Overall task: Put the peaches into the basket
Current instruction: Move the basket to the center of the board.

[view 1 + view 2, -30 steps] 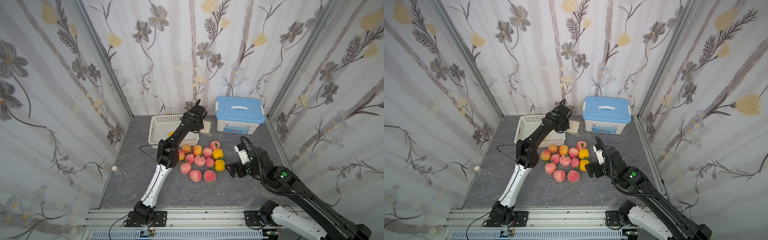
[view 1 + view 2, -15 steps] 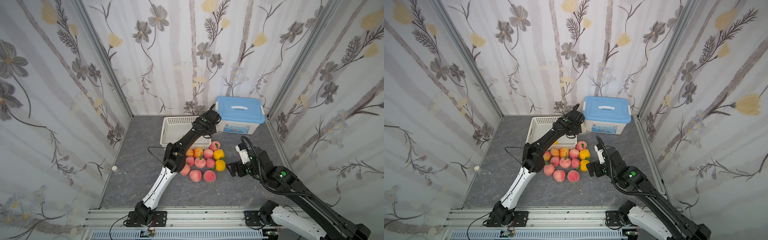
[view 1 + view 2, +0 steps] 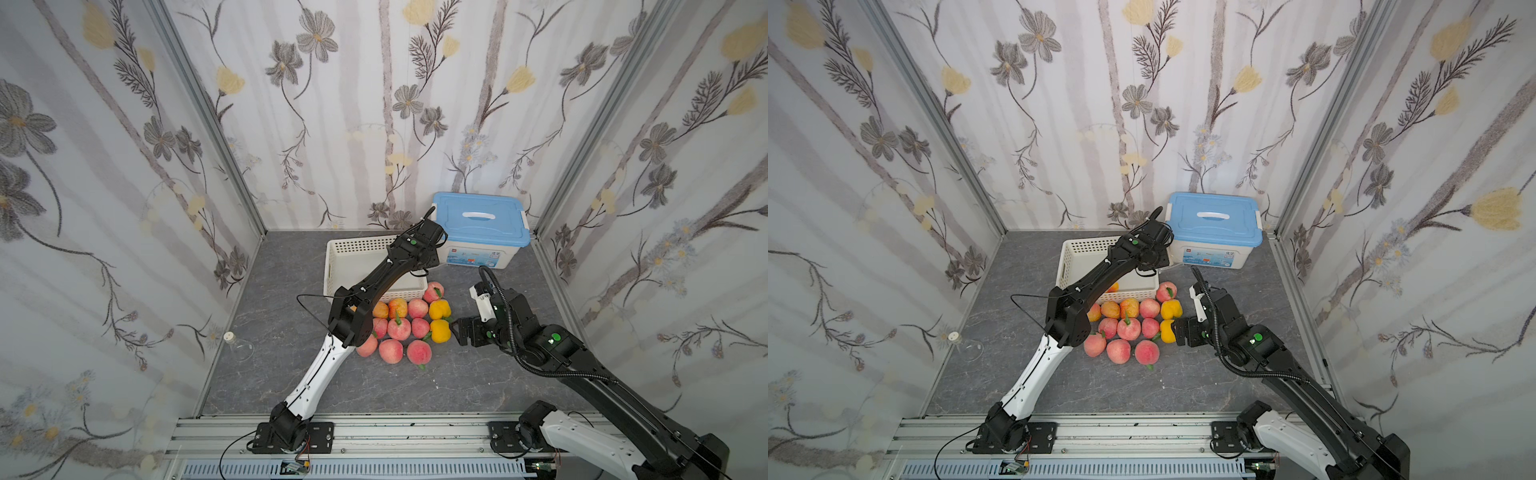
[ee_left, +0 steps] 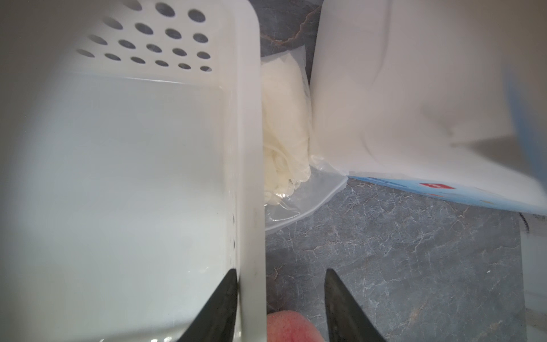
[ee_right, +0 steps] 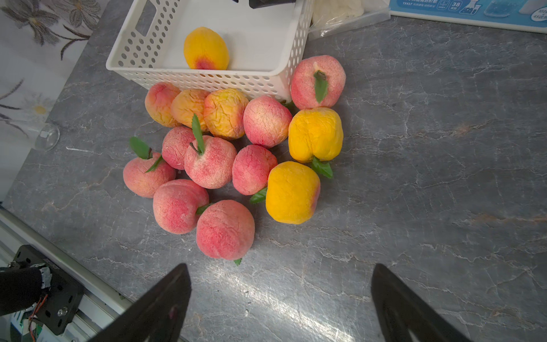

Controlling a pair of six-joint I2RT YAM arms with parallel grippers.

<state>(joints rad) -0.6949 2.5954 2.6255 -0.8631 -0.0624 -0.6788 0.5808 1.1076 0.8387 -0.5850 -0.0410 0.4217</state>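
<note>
**Peaches: light, soft-skinned, take them across the belly**

Top views: the small round toy peaches [image 3: 401, 328], pink-red and orange-yellow, sit in a tight cluster on the grey marbled tabletop [image 3: 291, 332]. Their far row touches the near wall of the shallow white perforated plastic basket [image 3: 357, 249]. The white box with a blue lid [image 3: 482, 220] stands just beside the basket. The right gripper [image 3: 457, 332] hovers near the cluster's yellow edge.

Left wrist: the left gripper [image 4: 280, 271] has its fingers apart, straddling the basket's side wall. The inner finger touches the wall, the outer stands clear, and nothing is clamped. A clear plastic bag [image 4: 284, 133] of white stuff lies between basket and box.

Right wrist: the right gripper's fingers are wide apart and empty, above bare tabletop. One orange-yellow peach [image 5: 205, 49] lies in the basket; the rest are outside. Skins are wrinkled and dented, so judged foam-like: light, compliant, not slippery. Leaves look flimsy; avoid them. Best hold: across the widest part of an outer fruit, e.g. the nearest pink peach [image 5: 225, 229], where neighbours block no finger
</note>
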